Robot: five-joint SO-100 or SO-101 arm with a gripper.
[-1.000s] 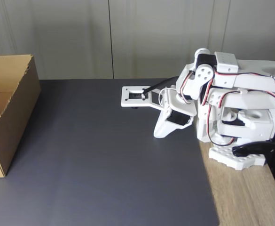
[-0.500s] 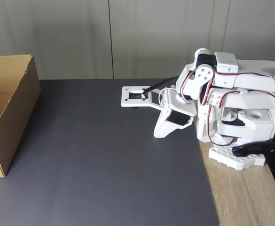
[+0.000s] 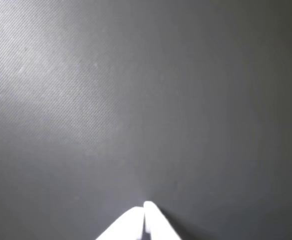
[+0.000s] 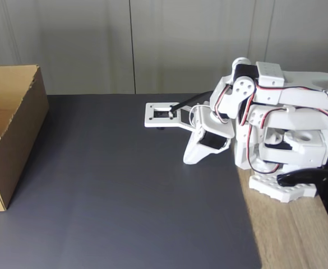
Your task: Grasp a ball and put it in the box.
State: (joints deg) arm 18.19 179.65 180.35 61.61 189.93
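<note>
The brown cardboard box (image 4: 9,134) stands open-topped at the left edge of the fixed view, on the dark mat. The ball is out of view. My white arm is folded low at the right, its gripper (image 4: 189,157) nearly level over the mat with nothing in it. In the wrist view the two white fingertips (image 3: 146,219) meet at the bottom edge, pressed together just above bare mat, so the gripper (image 3: 145,206) is shut and holds nothing.
A dark grey mat (image 4: 119,190) covers most of the table. Bare wood (image 4: 298,235) shows at the right, where the arm's base (image 4: 281,188) is clamped. A grey wall (image 4: 152,45) closes the back.
</note>
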